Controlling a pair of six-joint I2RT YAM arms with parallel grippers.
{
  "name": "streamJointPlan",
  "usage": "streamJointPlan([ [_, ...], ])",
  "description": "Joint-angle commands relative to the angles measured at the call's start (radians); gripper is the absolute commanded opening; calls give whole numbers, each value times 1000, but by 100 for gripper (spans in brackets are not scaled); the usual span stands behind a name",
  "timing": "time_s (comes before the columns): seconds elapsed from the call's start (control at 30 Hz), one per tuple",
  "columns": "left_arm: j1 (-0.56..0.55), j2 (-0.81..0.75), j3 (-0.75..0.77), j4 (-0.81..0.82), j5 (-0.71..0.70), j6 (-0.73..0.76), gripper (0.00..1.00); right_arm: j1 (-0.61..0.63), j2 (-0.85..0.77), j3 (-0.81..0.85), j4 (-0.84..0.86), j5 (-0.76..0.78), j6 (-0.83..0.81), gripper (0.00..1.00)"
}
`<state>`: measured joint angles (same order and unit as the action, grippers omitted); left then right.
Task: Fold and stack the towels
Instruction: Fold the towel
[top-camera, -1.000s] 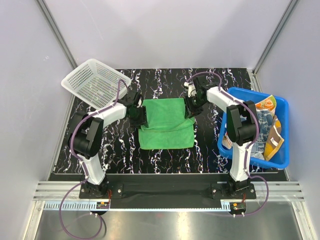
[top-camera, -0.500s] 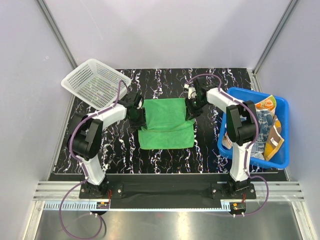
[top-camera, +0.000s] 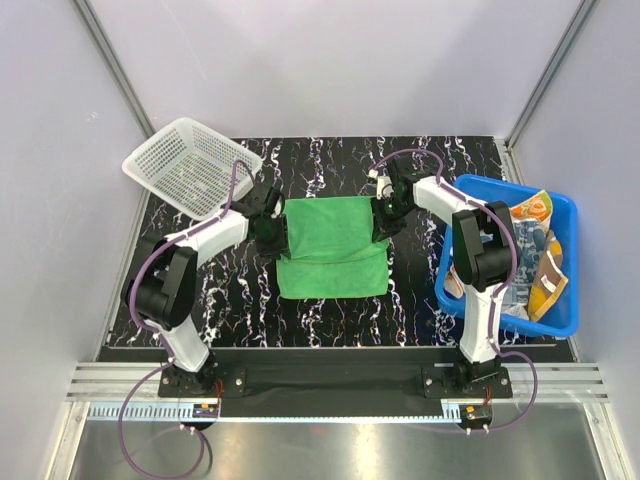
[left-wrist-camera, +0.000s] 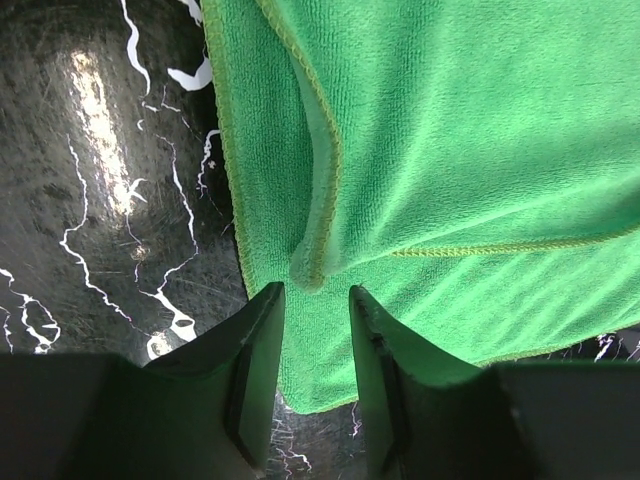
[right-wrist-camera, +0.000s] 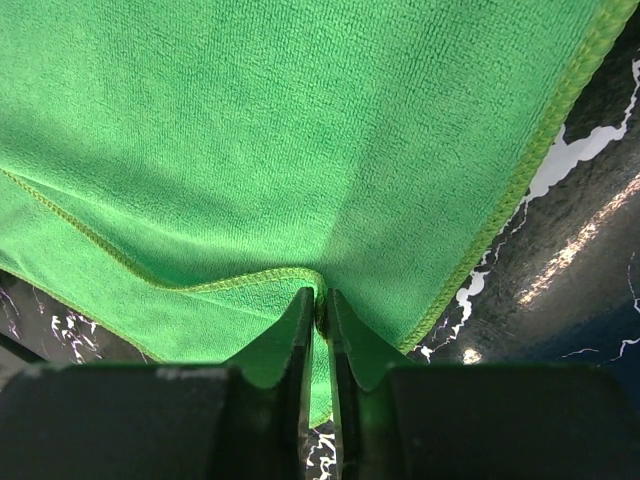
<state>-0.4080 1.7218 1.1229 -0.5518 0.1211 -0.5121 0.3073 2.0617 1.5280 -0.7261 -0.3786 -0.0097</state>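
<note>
2 arms work a green towel (top-camera: 330, 245), which lies partly folded on the marbled tabletop (top-camera: 440, 160) between them. The right end effector (right-wrist-camera: 320, 310) is pinched tight on the hemmed edge of the upper layer, with cloth spreading away ahead of its tips. The left end effector (left-wrist-camera: 310, 320) is closing, the matching folded corner between its tips and ungripped. The terry cloth looks light, limp and grippy. It will likely sag wherever unsupported, so the stitched hem at each corner seems the soundest hold. More towels (top-camera: 535, 215) sit in a blue tub (top-camera: 500, 186) on the right end effector's outer side.
</note>
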Motion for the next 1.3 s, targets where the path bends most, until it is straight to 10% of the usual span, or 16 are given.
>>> streamJointPlan([
  [0.0, -6, -4, 3, 24, -14, 14, 37, -4, -52, -3, 17, -3, 4, 16],
  [0.37, -6, 53, 52, 18, -35, 14, 27, -4, -64, -2, 17, -6, 4, 16],
  [0.53, -6, 50, 78, -3, -38, 15, 0, -4, -77, 1, 16, 3, 4, 9],
  [1.27, 72, -114, 51, -82, 127, -77, 0, -4, -399, -242, 235, 92, 92, 0],
])
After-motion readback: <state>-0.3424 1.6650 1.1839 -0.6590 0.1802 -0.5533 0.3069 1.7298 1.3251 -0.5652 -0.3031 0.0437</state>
